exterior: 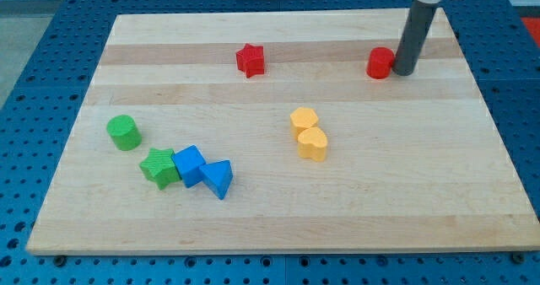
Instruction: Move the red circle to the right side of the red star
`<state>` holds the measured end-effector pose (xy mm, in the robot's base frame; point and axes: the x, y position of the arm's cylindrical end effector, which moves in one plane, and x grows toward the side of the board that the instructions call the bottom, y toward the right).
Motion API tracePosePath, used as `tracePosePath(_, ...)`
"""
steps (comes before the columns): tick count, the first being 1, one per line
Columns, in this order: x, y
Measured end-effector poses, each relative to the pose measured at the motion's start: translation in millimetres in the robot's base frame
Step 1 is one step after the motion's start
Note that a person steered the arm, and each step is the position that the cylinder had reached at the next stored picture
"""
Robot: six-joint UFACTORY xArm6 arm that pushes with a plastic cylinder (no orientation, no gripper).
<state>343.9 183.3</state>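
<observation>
The red circle (380, 63) stands near the view's top right of the wooden board (270, 217). The red star (250, 60) stands near the top middle, well to the left of the circle. My tip (402, 71) is the lower end of the dark rod; it rests on the board right against the red circle's right side.
A yellow hexagon (304, 120) and a yellow heart (312, 143) touch each other at the middle. At the lower left stand a green circle (123, 132), a green star (159, 166), a blue cube-like block (189, 164) and a blue triangle (218, 179).
</observation>
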Motion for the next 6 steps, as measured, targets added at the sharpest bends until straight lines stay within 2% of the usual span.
tracePosePath(6, -5.9, -98.4)
